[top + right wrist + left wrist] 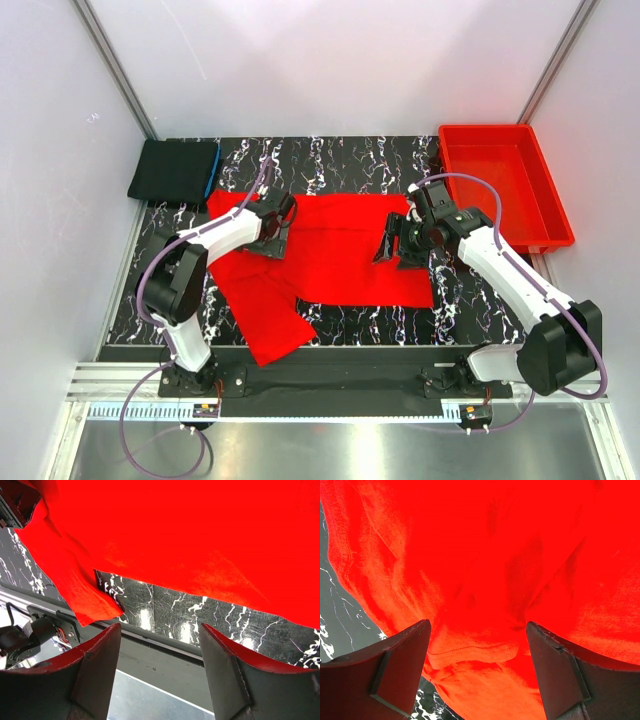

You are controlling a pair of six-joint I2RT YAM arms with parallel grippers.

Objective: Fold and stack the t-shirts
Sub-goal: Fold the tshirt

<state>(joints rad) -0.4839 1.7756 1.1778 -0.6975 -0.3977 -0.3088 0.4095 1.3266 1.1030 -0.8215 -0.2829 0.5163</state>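
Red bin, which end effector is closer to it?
Right. The right end effector is over the red t-shirt, just left of the red bin; the left end effector is farther off, across that t-shirt.

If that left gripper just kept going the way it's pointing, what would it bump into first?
Most likely the red t-shirt: the left gripper is open and the cloth fills the space straight ahead of it. How near the cloth is, I can't tell.

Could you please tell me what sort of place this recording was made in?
Probably a robotics lab test cell: white panel walls enclose a black marbled table, two arms are bolted to a rail at its near edge, and a red t-shirt lies spread on it.
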